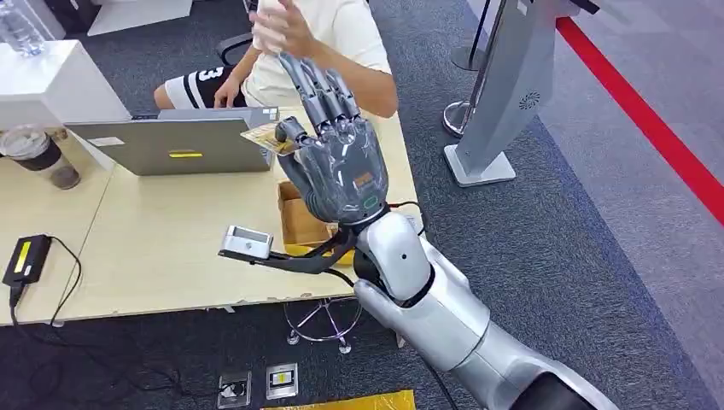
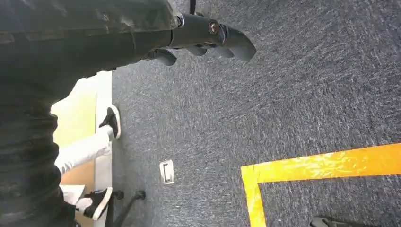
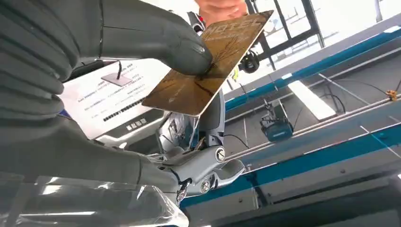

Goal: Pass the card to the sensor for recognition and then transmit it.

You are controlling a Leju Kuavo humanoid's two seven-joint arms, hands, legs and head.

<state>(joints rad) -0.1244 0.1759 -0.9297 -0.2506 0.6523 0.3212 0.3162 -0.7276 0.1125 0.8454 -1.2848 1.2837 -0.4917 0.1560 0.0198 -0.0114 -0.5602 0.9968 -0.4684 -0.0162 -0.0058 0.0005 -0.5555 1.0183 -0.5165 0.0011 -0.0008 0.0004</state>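
Right hand [image 1: 337, 162] raised above table [image 1: 162, 248], fingers extended upward, thumb pressing card [image 1: 266, 137] against the fingers; card held near laptop [image 1: 183, 141] lid edge. In the right wrist view, thumb [image 3: 156, 40] lies on the brown card [image 3: 208, 66] face, and a person's hand is behind it, not touching it. Sensor [image 1: 248, 242] sits on a black mount fixed to the right wrist; cardboard box [image 1: 299, 218] on the table below. Person [image 1: 299, 43] seated behind the table, one hand raised. Left hand [image 2: 203, 40] hangs over carpet, fingers open, holding nothing.
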